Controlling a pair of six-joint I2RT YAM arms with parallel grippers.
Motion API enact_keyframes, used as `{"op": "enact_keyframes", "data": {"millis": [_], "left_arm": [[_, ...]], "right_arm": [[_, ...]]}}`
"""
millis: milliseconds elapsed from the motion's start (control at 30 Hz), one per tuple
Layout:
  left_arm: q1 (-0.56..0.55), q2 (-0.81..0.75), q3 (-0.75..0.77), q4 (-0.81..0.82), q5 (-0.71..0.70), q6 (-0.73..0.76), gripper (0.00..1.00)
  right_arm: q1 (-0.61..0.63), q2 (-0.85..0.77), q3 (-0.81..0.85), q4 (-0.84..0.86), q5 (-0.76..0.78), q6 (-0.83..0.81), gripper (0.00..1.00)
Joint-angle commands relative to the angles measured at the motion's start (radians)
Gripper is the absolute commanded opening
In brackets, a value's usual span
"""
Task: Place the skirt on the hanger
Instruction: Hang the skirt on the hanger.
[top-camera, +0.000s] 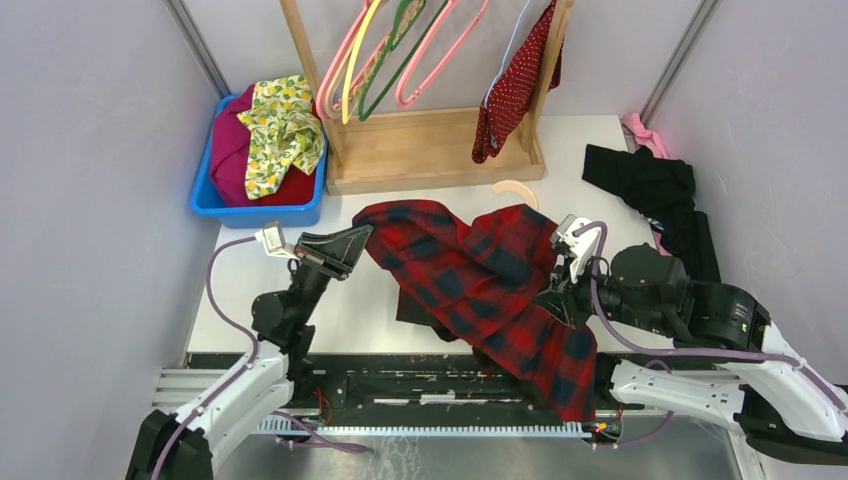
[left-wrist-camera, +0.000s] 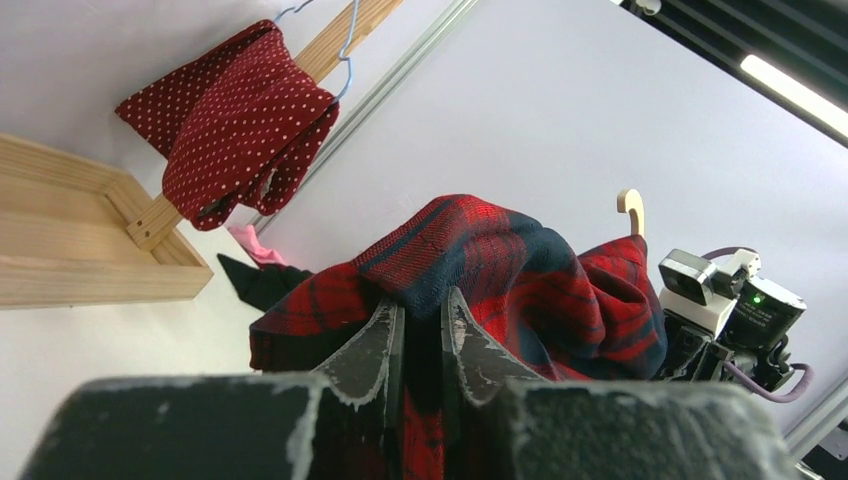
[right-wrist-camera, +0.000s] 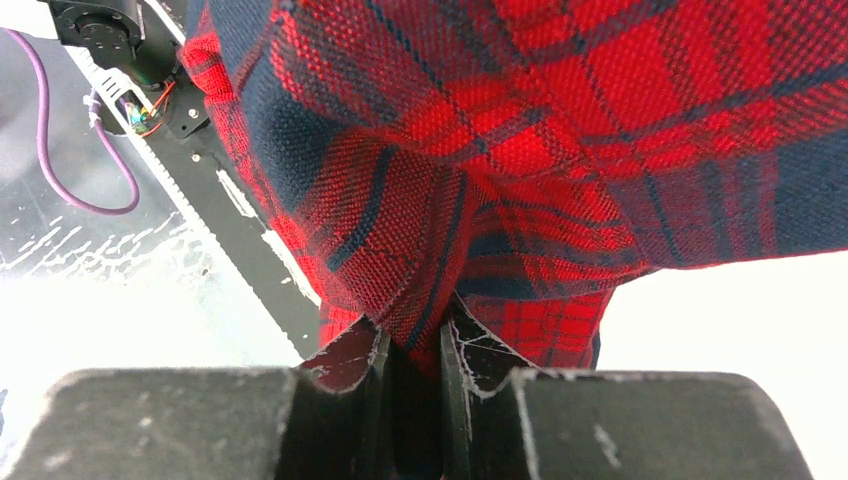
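- Holding a red-and-black plaid garment between both arms. My left pincer is clamped on a folded edge at the cloth's 9 o'clock, and my right pincer is clamped on a fold at its 3 o'clock.
- This two-point hold lifts the plaid's middle off the worktop, while one end trails over the near edge at 6 o'clock.
- The skirt, dark red with tiny white dots, is at 1 o'clock in the overhead view. It is draped and bunched over the thin pale blue hanger, which hangs by the right post of the wooden rack.
- I judge the skirt's placing done; neither pincer is near it.
- A curved wooden hanger is inside the plaid, its hook sticking out at 12 o'clock. The plaid is already on it.
- A blue bin of cloths sits at 10 o'clock, and a black garment at 2 o'clock.
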Motion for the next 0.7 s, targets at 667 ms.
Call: {"op": "enact_keyframes", "data": {"millis": [667], "left_arm": [[0.003,-0.235,0.304,-0.865,-0.153,0.257,0.03]], "right_arm": [[0.004,-0.011,0.115,0.068,0.206,0.013,0.01]]}}
